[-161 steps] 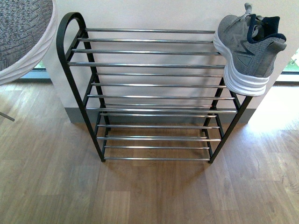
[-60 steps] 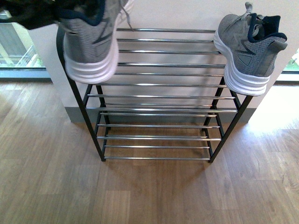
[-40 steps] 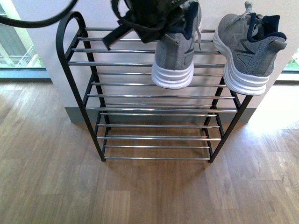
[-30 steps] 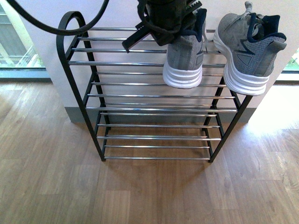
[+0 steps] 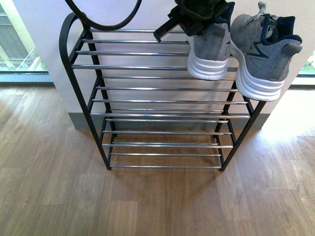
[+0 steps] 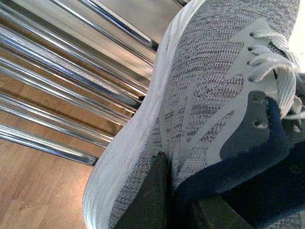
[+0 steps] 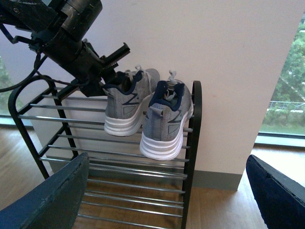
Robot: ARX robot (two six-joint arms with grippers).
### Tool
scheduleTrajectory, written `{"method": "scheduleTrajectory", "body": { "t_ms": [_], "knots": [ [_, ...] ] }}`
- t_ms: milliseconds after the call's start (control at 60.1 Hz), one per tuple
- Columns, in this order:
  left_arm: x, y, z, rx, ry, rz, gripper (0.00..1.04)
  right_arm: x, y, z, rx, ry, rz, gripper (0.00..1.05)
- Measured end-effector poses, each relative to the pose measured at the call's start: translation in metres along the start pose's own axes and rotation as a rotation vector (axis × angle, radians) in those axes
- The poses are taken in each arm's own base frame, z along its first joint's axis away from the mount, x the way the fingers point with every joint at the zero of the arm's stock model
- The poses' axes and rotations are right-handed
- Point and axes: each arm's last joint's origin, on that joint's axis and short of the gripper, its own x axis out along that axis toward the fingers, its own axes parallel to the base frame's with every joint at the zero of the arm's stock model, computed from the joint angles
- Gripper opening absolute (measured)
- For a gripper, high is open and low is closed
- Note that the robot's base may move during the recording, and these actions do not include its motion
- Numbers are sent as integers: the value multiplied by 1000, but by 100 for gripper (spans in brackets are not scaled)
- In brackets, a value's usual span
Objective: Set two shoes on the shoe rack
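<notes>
The black shoe rack (image 5: 78, 98) with chrome rods stands against the white wall. One grey sneaker (image 5: 263, 51) rests on the top tier at the right end. My left gripper (image 5: 202, 17) is shut on the heel collar of a second grey sneaker (image 5: 210, 51) and holds it over the top tier, just left of the first. In the left wrist view that sneaker (image 6: 190, 124) fills the frame above the rods. The right wrist view shows both sneakers (image 7: 164, 119) side by side on the rack (image 7: 190, 143). My right gripper (image 7: 167, 200) is open and empty, back from the rack. No blue slides show.
Wood floor (image 5: 157, 201) lies in front of the rack. A white wall column (image 7: 228, 71) backs it, with windows at both sides. A black cable (image 5: 106, 24) loops over the rack's top left.
My left arm carried the second grey sneaker in from left of the rack and rightward over the top tier, until it hangs right beside the first sneaker. The first sneaker has not moved.
</notes>
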Motion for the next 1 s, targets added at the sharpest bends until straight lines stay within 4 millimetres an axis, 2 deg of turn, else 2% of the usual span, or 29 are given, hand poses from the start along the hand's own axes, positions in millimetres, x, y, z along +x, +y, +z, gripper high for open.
{"method": "scheduleTrajectory", "body": {
  "t_ms": [67, 150, 216, 466, 716, 849, 998],
  "knots": [
    [0, -1, 0, 5, -5, -9, 20, 0, 0, 0, 0, 0, 0, 95],
    [-4, -1, 1, 4, -17, -35, 40, 0, 0, 0, 0, 0, 0, 95],
    [-13, 1, 1, 1, -28, -45, 56, 0, 0, 0, 0, 0, 0, 95],
    [-50, 10, 4, 3, -95, -79, 97, 0, 0, 0, 0, 0, 0, 95],
    [-98, 35, 7, 58, -210, -85, 95, 0, 0, 0, 0, 0, 0, 95],
    [-151, 68, 15, 116, -348, -71, 95, 0, 0, 0, 0, 0, 0, 95],
    [-194, 101, 22, 150, -438, -51, 95, 0, 0, 0, 0, 0, 0, 95]
  ]
}}
